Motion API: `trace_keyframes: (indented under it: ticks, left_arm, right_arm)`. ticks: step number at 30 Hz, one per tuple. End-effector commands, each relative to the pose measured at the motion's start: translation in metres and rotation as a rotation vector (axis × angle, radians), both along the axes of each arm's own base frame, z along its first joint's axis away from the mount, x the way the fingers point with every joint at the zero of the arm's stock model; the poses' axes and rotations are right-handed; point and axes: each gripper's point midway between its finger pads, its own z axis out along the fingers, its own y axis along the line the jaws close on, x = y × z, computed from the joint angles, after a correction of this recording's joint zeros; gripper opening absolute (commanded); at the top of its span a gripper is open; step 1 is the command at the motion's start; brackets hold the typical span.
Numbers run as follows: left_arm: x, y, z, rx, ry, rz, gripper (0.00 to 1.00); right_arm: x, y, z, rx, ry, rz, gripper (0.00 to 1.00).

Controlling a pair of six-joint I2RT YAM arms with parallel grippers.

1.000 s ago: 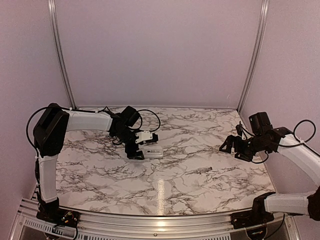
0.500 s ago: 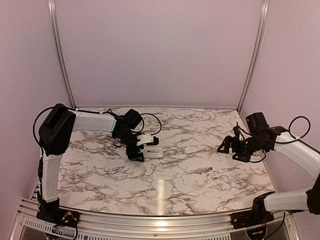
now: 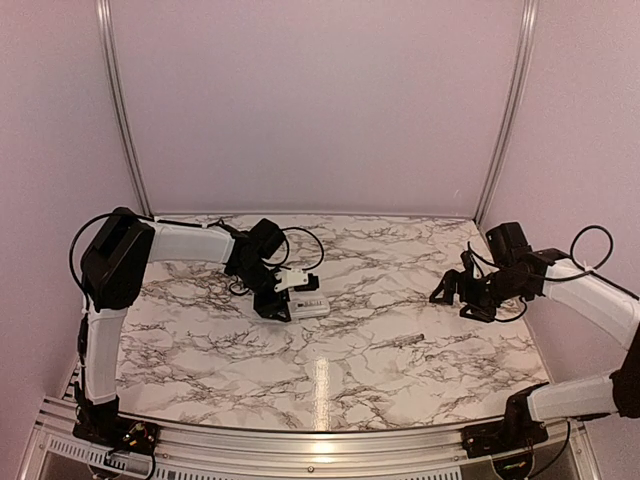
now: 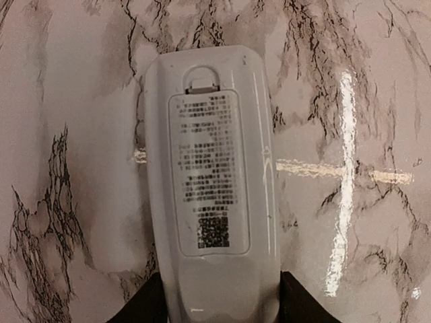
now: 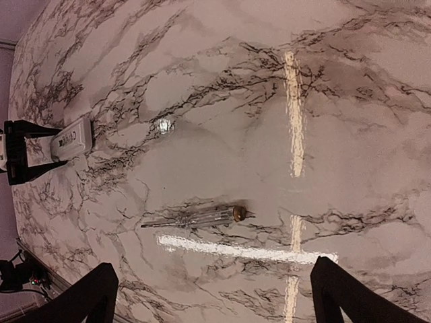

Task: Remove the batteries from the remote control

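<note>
Left wrist shows left jaws pinching remote control (image 4: 212, 202), batteries unseen; right jaws spread.

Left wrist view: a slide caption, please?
Left claw grips the white remote control, battery cover closed, on the marble table.

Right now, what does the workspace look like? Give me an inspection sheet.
Surface: marble table, glare streaks.
Job's things: remote lying flat, back up, cover on; batteries: nothing seen.
Clutter: thin stick lying loose, apart from the remote.
Grippers: left gripper, jaws shut on the remote's end; right gripper, jaws open, empty, above the table.
Cables: black loops on both arms.
Surroundings: plain walls, metal posts.
</note>
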Motion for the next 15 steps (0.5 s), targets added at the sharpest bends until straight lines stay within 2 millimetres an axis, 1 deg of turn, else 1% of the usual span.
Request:
trace_keyframes:
  ticks: [1,3,4,7,11,15]
  left_arm:
    - [-0.010,0.005,-0.026,0.045,0.070,0.006,0.64]
    - [-0.010,0.005,-0.026,0.046,0.071,0.011,0.68]
    - [-0.010,0.005,-0.026,0.045,0.070,0.011,0.64]
    - [-0.009,0.005,-0.024,0.044,0.068,0.014,0.48]
    - [-0.010,0.004,-0.020,0.036,0.069,0.022,0.39]
    - [-0.010,0.000,-0.004,0.003,0.065,0.036,0.33]
  right_arm:
    - [0.012,0.008,0.016,0.022,-0.046,0.015,0.98]
    - [0.012,0.008,0.016,0.023,-0.044,0.015,0.99]
    - [0.012,0.008,0.016,0.023,-0.044,0.016,0.99]
    - [0.012,0.008,0.016,0.024,-0.045,0.019,0.98]
    - [0.011,0.008,0.017,0.024,-0.050,0.018,0.98]
    - [0.011,0.005,0.016,0.006,-0.051,0.008,0.98]
